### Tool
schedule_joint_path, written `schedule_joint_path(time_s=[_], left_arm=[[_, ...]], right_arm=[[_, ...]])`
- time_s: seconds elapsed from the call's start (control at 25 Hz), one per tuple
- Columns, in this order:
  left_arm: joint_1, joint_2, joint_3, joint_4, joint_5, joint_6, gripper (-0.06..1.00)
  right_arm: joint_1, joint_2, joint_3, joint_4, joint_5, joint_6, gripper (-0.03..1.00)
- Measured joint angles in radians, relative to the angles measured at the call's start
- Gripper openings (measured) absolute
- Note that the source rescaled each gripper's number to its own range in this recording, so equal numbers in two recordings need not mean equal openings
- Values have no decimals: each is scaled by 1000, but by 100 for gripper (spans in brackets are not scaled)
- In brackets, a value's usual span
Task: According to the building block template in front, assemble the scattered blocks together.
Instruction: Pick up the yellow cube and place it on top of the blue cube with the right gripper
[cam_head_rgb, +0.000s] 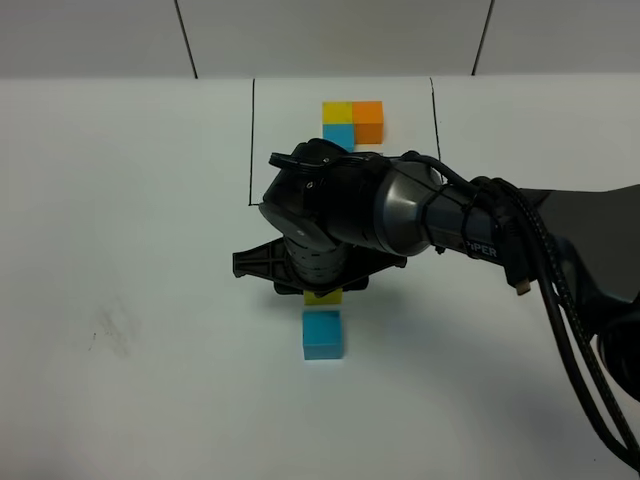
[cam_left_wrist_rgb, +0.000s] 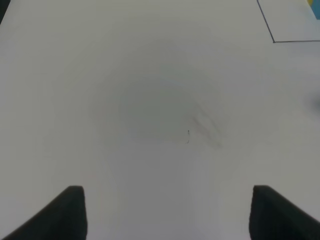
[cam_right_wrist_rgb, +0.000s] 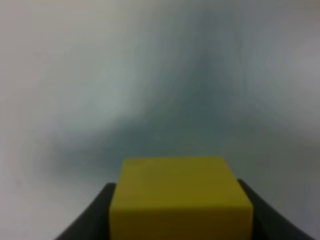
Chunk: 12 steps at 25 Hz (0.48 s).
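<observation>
Blue block (cam_head_rgb: 323, 334) lay just beside the yellow block (cam_head_rgb: 322, 296). Right gripper (cam_right_wrist_rgb: 178, 220), reaching down, clasped the yellow block; left gripper (cam_left_wrist_rgb: 167, 217) gaped

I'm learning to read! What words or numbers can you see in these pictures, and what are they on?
"PER": white letters, the end of a word on the right arm; the letters before them are too blurred to read.
Nothing else: the yellow block, blue block, template blocks and table bear no writing, and neither wrist view shows any.
</observation>
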Motion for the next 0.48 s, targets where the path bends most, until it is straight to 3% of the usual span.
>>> schedule_joint_path(time_s=[0.48], left_arm=[[0,0,0,0,0,0,46]], right_arm=[[0,55,0,13,-16,-11,24]])
